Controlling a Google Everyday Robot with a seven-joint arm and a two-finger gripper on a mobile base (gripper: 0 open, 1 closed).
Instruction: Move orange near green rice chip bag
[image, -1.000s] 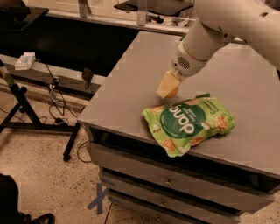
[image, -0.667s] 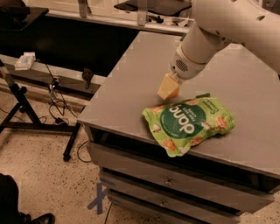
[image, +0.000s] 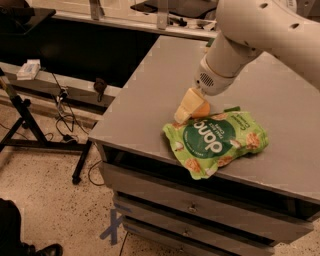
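At the same height as a second ago, our cream two-finger gripper (image: 189, 106) holds its jaws open by the small round orange fruit (image: 202, 109); the puffy bright green rice chip bag (image: 215, 142) lies just below the jaws. We should back away with the jaws open without nudging the bag.
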